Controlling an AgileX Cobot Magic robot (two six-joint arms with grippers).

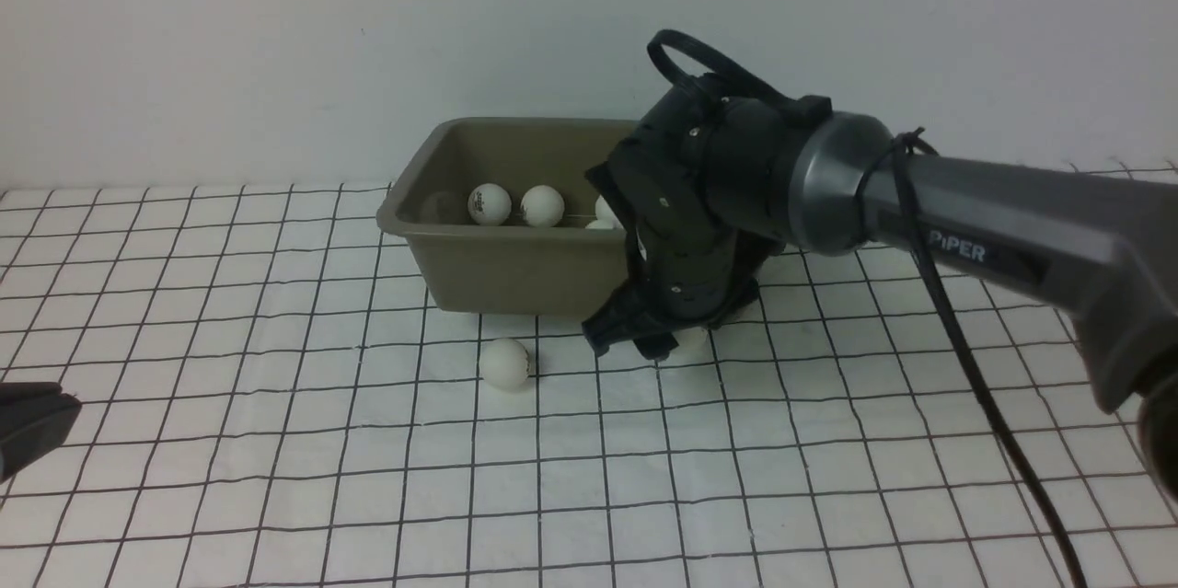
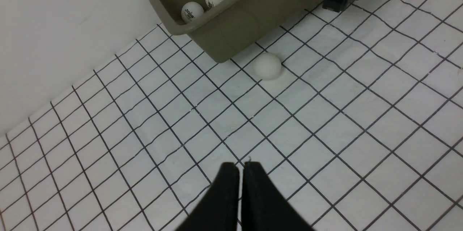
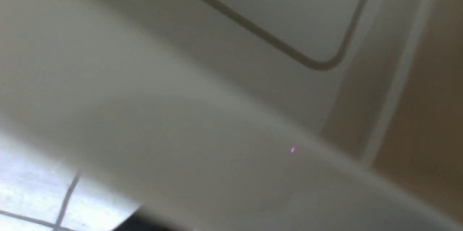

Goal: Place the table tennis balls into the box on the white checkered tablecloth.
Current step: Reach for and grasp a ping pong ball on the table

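One ball (image 1: 505, 363) lies loose on the tablecloth (image 1: 276, 441), just near of the box (image 1: 497, 270). Another ball (image 1: 692, 338) peeks out at the right pincer (image 1: 649, 338); can't tell if it is gripped. Left pincer (image 2: 241, 184) together. Balls likely light, smooth and roll-prone: pinch across the middle.

Matte white table tennis balls (image 1: 505, 363) — smooth, no gloss. Olive-grey plastic box (image 1: 502, 270), smooth with a dull sheen. White checkered tablecloth (image 1: 276, 441) — thin cloth, slightly wrinkled, matt. Grey arm shell (image 1: 1012, 229), satin-smooth.
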